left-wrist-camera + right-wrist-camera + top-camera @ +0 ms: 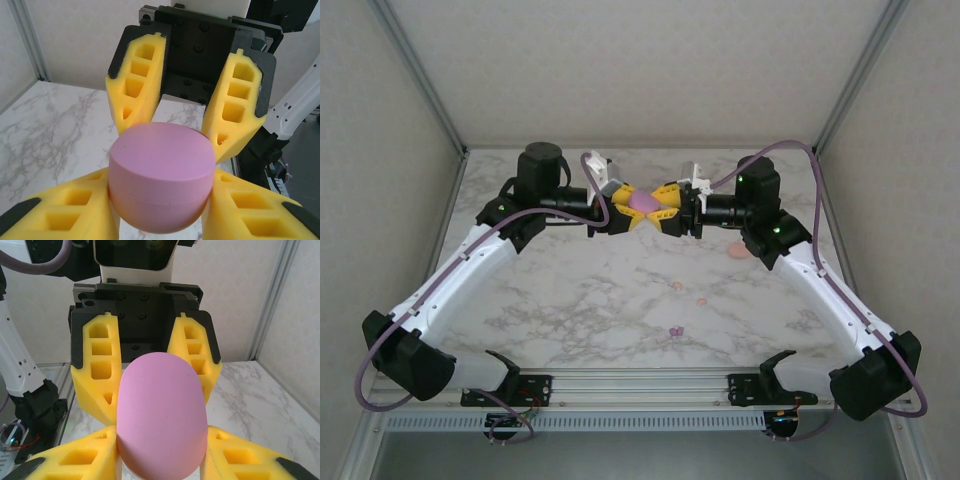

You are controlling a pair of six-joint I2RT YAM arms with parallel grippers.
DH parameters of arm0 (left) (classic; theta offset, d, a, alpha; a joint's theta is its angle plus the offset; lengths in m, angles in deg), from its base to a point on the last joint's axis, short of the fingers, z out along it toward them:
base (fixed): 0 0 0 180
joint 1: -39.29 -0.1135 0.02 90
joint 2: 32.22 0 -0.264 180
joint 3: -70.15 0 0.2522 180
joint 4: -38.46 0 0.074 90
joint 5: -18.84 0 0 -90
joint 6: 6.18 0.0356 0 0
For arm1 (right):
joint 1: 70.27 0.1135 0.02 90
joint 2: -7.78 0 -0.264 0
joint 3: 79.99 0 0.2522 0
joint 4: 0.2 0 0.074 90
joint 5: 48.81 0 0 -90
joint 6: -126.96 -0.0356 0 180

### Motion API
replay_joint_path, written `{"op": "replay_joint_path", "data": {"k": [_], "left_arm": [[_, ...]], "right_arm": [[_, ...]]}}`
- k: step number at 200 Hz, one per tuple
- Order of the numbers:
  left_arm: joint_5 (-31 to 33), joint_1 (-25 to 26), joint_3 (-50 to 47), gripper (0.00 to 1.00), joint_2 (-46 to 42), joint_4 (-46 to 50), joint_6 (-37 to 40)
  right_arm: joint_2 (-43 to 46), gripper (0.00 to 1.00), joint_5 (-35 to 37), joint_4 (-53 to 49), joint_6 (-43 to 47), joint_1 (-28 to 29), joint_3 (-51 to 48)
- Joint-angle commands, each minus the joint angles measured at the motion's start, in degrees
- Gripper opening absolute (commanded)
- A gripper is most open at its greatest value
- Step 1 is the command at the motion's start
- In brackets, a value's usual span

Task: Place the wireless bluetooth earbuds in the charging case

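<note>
Light: bright, even, diffuse; walls point(650, 60) washed pale.
Shadows: faint and soft on the table point(620, 290) beneath the arms point(470, 270).
Focus: pink case point(160, 175) crisp in 2 wrist views; room behind slightly soft.

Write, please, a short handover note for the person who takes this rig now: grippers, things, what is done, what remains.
Left gripper: shut on the pink charging case, held in the air above the table.
Right gripper: shut on the same case from the opposite side.
Case: the lid looks closed and a seam is visible.
Earbuds: peach-pink earbuds and purple earbuds lie loose on the table, nearer the arm bases.
Done: case picked up.
Left: open the case, pick up the earbuds, insert them.
</note>
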Motion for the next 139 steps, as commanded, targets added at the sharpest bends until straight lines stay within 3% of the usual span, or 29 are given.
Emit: {"op": "replay_joint_path", "data": {"k": [1, 29, 59, 81, 139], "left_arm": [[-0.66, 0.40, 1.19, 0.29, 0.18, 2.75, 1.88], [-0.23, 0.40, -0.39, 0.25, -1.45, 2.57, 4.10], [-0.39, 0.41, -1.73, 0.22, -2.90, 0.96, 3.89], [-0.06, 0.40, -1.86, 0.22, -3.18, 0.34, 3.33], [4.50, 0.40, -8.99, 0.22, -4.74, -15.84, -9.36]], "right_arm": [[-0.12, 0.43, 0.95, 2.43, -2.21, 0.06, 1.66], [-0.06, 0.52, 4.64, 0.61, -6.68, -1.41, 2.71], [-1.87, 0.60, 1.31, -3.91, -10.58, -3.34, 5.78], [-3.12, 0.62, 3.12, -6.12, -11.65, -3.43, 7.65], [-3.46, 0.70, 7.83, -8.69, -17.69, -3.42, 11.01]]}}
